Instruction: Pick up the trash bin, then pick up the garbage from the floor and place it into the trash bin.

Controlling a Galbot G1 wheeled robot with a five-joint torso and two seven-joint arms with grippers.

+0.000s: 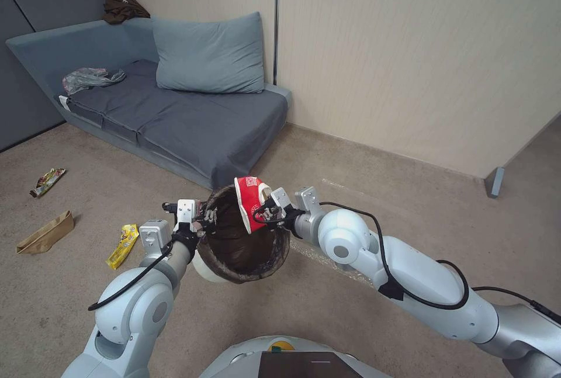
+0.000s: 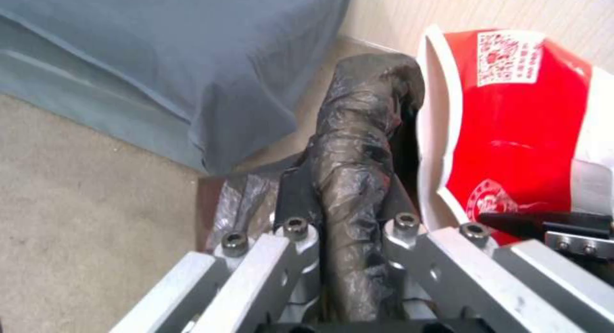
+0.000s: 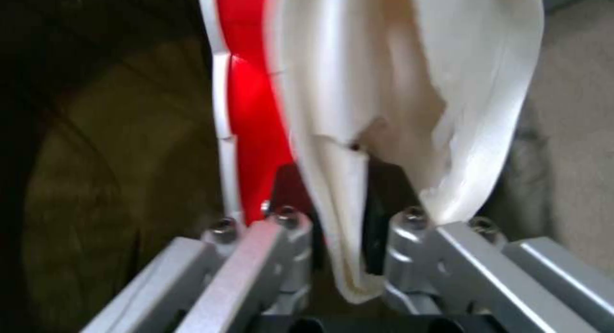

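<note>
Indoors, a grey sofa (image 1: 175,109) with a blue pillow (image 1: 210,54) stands against a pale wall, its front corner just behind the trash bin (image 1: 242,238). Both robot arms reach out over the beige carpet (image 1: 380,191).

At centre, the small white bin, lined with a dark bag, hangs off the floor, tilted so its mouth faces the camera. The left gripper (image 1: 201,217) is clamped on the bin's rim at its left side; the left wrist view shows the fingers (image 2: 291,198) pressed against the bag-wrapped rim (image 2: 358,150) on both sides.

Opposite it, the right gripper (image 1: 270,210) pinches a crumpled red-and-white paper cup (image 1: 250,200), holding it over the bin's mouth near the far right rim. From the right wrist, the cup's white side (image 3: 383,83) sits squeezed between the fingers (image 3: 377,203), with the dark bag liner (image 3: 96,179) beside it.

Three more pieces of litter lie well apart on the carpet to the left: a tan paper bag (image 1: 45,233), a yellow wrapper (image 1: 123,245) just beside the left arm, and a small crinkled wrapper (image 1: 47,181) farther back.
</note>
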